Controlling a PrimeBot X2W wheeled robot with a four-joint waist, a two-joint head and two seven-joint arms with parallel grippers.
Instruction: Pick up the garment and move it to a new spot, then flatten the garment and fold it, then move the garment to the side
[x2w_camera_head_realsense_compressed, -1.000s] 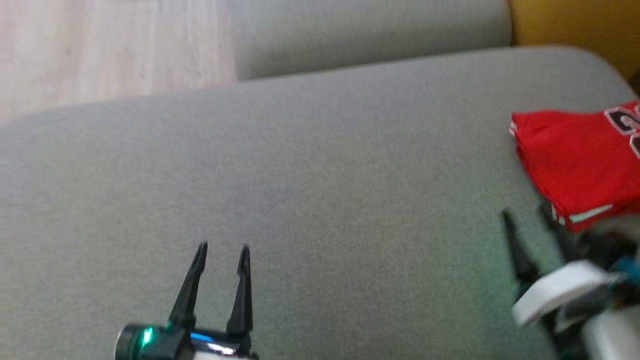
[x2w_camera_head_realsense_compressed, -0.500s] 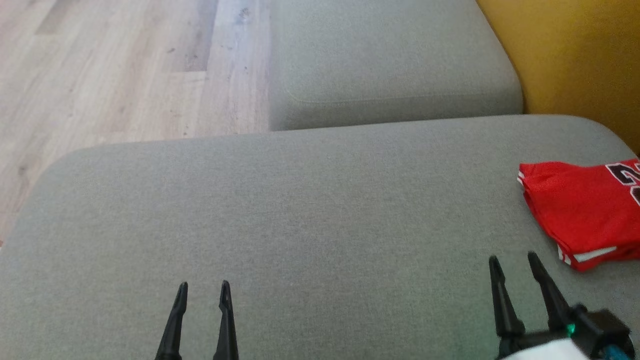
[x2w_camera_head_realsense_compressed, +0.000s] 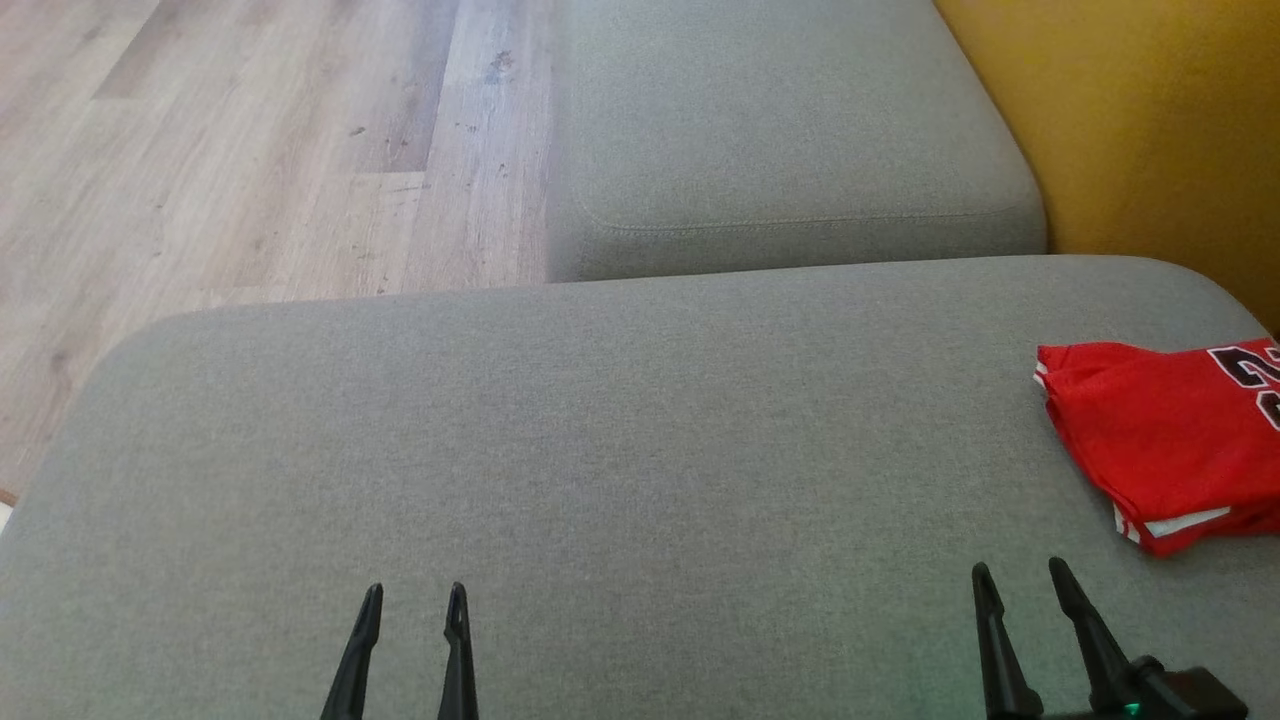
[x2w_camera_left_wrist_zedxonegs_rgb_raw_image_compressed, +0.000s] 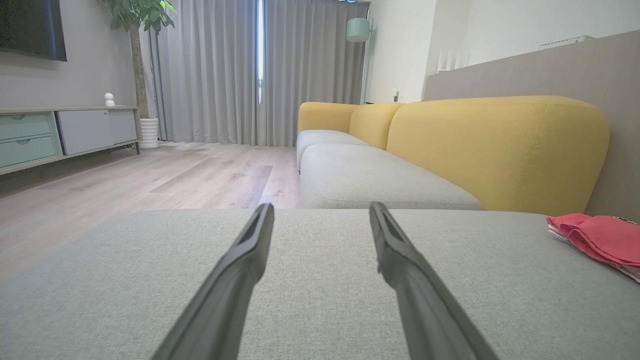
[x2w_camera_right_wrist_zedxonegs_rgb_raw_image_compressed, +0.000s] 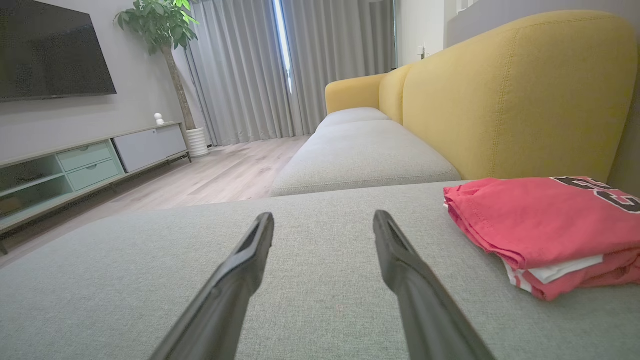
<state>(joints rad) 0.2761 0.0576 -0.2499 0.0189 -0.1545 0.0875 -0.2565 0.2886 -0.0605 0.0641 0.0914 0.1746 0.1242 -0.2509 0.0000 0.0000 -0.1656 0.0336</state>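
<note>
One grey cushion (x2w_camera_head_realsense_compressed: 600, 480) (garment (x2w_camera_head_realsense_compressed: 1160, 440) aboard) borders wood floor (x2w_camera_head_realsense_compressed: 250, 180).

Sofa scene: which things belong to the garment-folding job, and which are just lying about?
Job:
red garment, folded, on the robot's right
grey cushion under it
left gripper and right gripper, both open and empty

Just lying about:
yellow backrest
TV
plant
cabinet
curtains
wooden floor

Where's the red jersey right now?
The red jersey lies folded at the head view's right edge on the grey cushion, just ahead-right of the right gripper.
</note>
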